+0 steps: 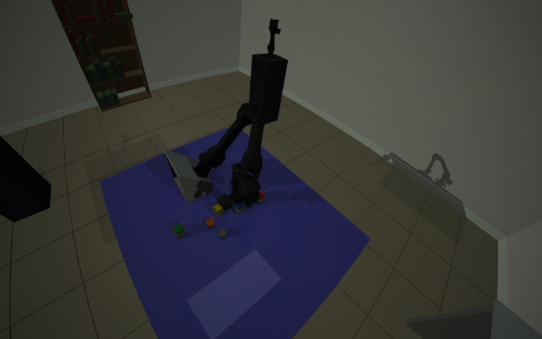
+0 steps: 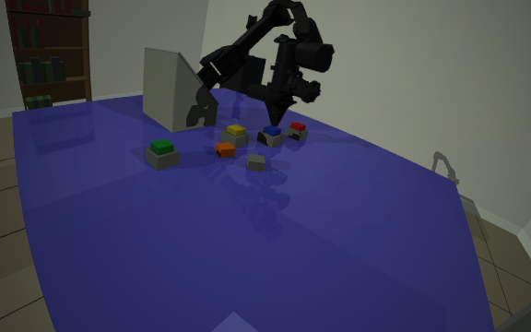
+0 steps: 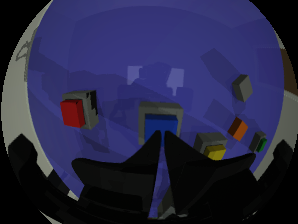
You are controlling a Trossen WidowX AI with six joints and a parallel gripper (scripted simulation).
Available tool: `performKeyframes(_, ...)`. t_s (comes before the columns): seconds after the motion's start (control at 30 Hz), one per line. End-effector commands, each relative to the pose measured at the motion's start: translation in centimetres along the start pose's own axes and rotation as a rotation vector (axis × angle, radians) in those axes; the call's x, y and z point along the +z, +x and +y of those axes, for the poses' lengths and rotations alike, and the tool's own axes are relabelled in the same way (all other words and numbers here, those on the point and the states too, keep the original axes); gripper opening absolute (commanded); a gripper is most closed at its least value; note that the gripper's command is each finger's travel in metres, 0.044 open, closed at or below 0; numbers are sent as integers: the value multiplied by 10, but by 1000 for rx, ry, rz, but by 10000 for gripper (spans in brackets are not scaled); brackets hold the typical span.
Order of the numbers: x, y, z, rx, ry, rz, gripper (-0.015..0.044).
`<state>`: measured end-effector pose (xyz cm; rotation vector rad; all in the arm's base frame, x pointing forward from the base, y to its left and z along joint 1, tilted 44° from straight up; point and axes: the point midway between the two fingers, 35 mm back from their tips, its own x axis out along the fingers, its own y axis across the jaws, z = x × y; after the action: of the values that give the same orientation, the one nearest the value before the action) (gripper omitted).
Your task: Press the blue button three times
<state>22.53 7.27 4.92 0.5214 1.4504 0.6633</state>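
Seen from the exterior camera and read from left to right, the green button (image 2: 161, 147) sits on its grey base nearest the left edge of the blue mat (image 2: 155, 240), apart from the rest. Behind it and a little further right stands the pale wedge-shaped block (image 2: 166, 89), upright on the mat near the arm's base. Next comes the orange block (image 2: 225, 149), lying just in front of the yellow button (image 2: 236, 130), and then the grey block (image 2: 256, 161), which rests a little nearer the camera than the row of buttons. The blue button (image 2: 272, 131) follows, between the yellow one and the red button (image 2: 298, 125), which ends the row on the right. The gripper (image 2: 276, 121) points straight down over the blue button with its fingers pressed together into a single narrow tip and nothing held between them; the tip is at or just above the button's cap, and whether it actually touches cannot be told from this angle. In the wrist view the closed fingers meet at the near edge of the blue cap (image 3: 161, 125), with the red button (image 3: 73, 112) off to the left and the yellow button (image 3: 214, 149) close on the right.
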Motion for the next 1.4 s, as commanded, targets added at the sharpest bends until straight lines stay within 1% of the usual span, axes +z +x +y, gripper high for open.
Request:
performKeyframes(0.0, -3, 8, 0, 7, 12, 9, 20)
performKeyframes(0.17, -4, 15, 0, 8, 12, 10, 20)
performKeyframes(0.8, -4, 15, 1, 8, 12, 10, 20)
performKeyframes(0.87, -2, 4, 0, 3, 6, 7, 20)
performKeyframes(0.93, -3, -16, 0, 6, 11, 10, 20)
performKeyframes(0.97, -3, -19, 0, 6, 12, 10, 20)
performKeyframes(1.13, -3, -18, 0, 6, 12, 10, 20)
performKeyframes(1.37, -3, -6, 0, 6, 12, 10, 20)
